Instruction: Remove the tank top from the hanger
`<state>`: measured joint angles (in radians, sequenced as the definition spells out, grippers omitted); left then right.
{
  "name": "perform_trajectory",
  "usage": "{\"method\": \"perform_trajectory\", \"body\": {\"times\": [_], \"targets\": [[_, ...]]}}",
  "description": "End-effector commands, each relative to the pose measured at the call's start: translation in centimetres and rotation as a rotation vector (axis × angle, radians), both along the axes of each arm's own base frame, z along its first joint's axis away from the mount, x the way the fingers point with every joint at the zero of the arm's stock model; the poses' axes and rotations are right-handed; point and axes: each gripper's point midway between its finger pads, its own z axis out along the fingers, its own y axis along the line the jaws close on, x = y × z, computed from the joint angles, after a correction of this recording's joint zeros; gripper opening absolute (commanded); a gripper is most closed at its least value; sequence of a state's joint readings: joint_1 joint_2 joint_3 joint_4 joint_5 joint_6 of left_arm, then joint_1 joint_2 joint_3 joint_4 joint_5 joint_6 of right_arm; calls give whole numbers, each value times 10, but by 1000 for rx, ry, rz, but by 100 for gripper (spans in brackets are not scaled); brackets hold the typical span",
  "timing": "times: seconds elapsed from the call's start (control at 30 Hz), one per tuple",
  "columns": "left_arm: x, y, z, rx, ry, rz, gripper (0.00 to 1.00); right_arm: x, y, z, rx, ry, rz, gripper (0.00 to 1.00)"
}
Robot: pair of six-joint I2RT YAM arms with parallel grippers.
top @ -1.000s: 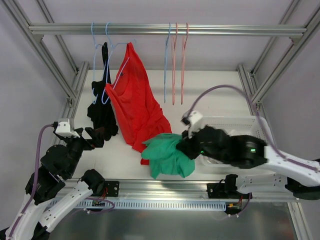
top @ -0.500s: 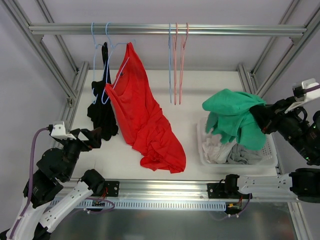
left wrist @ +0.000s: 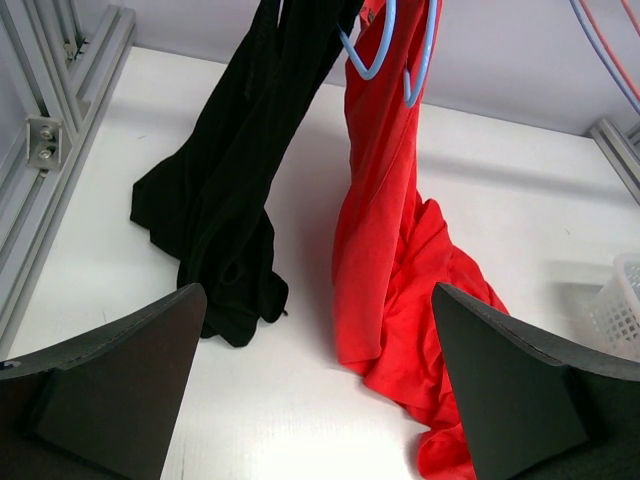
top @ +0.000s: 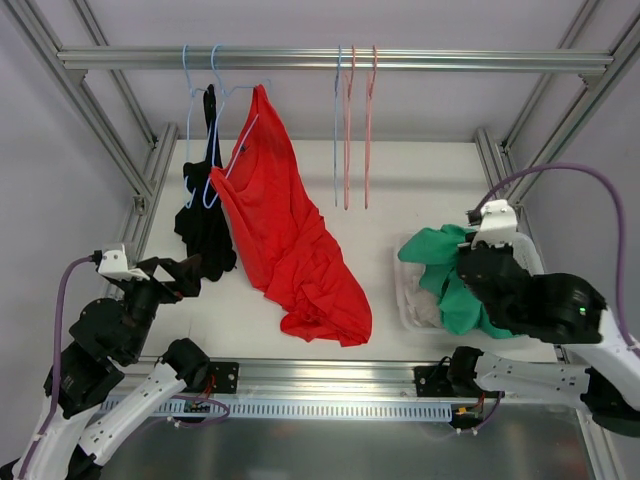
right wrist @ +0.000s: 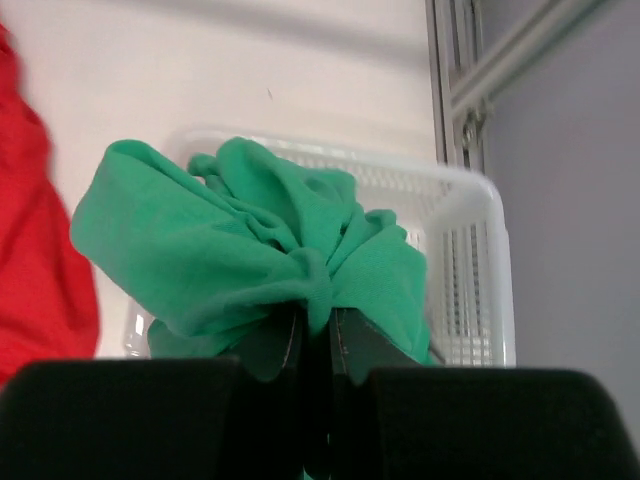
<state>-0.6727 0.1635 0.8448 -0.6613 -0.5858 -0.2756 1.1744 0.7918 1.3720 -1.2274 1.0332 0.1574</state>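
White tabletop (top: pixel 420 180): I see my right gripper (right wrist: pixel 318 325) clamped on the green tank top (right wrist: pixel 230 240) above the laundry basket (right wrist: pixel 470 250); left gripper (left wrist: pixel 315 300) spread wide, holding nothing.

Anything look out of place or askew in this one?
The red tank top hangs slanted off its light blue wire hanger, hem crumpled on the white table. The black garment beside it sags onto the table too.

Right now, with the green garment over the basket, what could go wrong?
The green garment, in the right arm's shut jaws, overhangs the left rim of the basket; released here, part may land outside. The red tank top hangs on its blue hanger beside the black garment; pulling might snag both.
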Motion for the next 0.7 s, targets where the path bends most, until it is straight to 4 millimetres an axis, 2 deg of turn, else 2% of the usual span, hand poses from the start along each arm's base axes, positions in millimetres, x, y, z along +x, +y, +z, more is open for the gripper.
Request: {"method": "perform_trajectory", "body": {"times": [0.0, 0.03, 0.07, 0.1, 0.17, 0.2, 0.23, 0.27, 0.43, 0.6, 0.67], "targets": [[1, 2, 17, -25, -27, 15, 99, 4, -5, -34, 78, 73, -98, 0], [1, 1, 17, -26, -25, 14, 99, 7, -3, -37, 131, 65, -104, 0], [1, 0, 17, -24, -22, 9, 99, 8, -4, -63, 128, 133, -119, 0], [2, -1, 17, -25, -21, 5, 99, 13, 2, -69, 167, 139, -116, 0], [2, -2, 18, -26, -19, 2, 99, 15, 11, -108, 204, 261, -96, 0], [2, -1, 18, -26, -19, 2, 99, 22, 21, -115, 257, 272, -70, 0], [1, -1, 19, -26, -23, 3, 99, 28, 14, -129, 289, 306, -123, 0], [1, 0, 20, -29, -27, 3, 99, 27, 18, -153, 314, 377, -117, 0], [-1, -2, 30, -38, -37, -14, 99, 47, -7, -214, 426, 542, -289, 0], [2, -14, 47, -54, -25, -54, 99, 63, -9, -244, 466, 631, -330, 0], [5, -20, 50, -62, -10, -66, 99, 58, 1, -267, 489, 716, -313, 0]]}}
